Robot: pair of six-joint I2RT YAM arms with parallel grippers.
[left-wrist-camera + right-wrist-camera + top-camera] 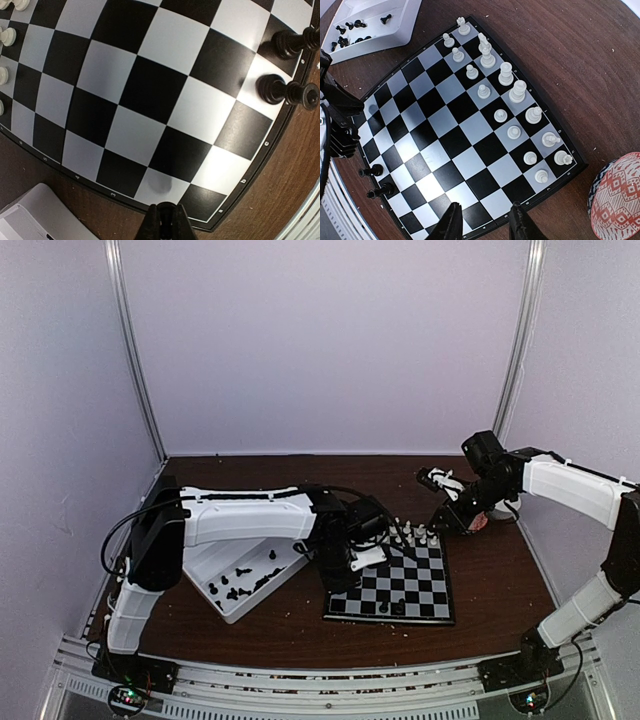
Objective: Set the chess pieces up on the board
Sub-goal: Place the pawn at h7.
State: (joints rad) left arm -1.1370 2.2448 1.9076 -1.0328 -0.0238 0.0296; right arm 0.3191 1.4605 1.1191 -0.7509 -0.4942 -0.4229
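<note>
Black fingertips of the left gripper (165, 222) are closed on a black chess piece held between them. They are poised over the thin dark border of the board (150, 100), and the wrist view is too close to say whether they touch it. Just ahead of the tips lie bare squares. Farther ahead and off to this gripper's right, two black chess pieces (280, 90) stand upright on neighbouring squares of the edge row, apart from each other. Far ahead on its left, white chess pieces (7, 36) line the opposite side. Behind and to the left of the tips is a corner of the white tray (40, 215), which sits just beside the board on the brown wooden table (280, 200).

The right gripper (485, 222) hangs high above the board's edge with its fingers spread and gripping nothing. Below and ahead of it lies the whole board (450, 130). On this gripper's right the white chess pieces (512, 132) stand in two rows. On its left the two black chess pieces (376, 181) stand near the left arm. Well ahead and to the left is the white tray (395, 25), with more black pieces (350, 32) lying loose in one compartment. Close on the right gripper's right side, a red-and-white patterned bowl (617, 200) rests on the table.

From overhead, the left gripper (340, 578) points down at the board (410, 590), and the right gripper (432, 478) is held well clear of it.
</note>
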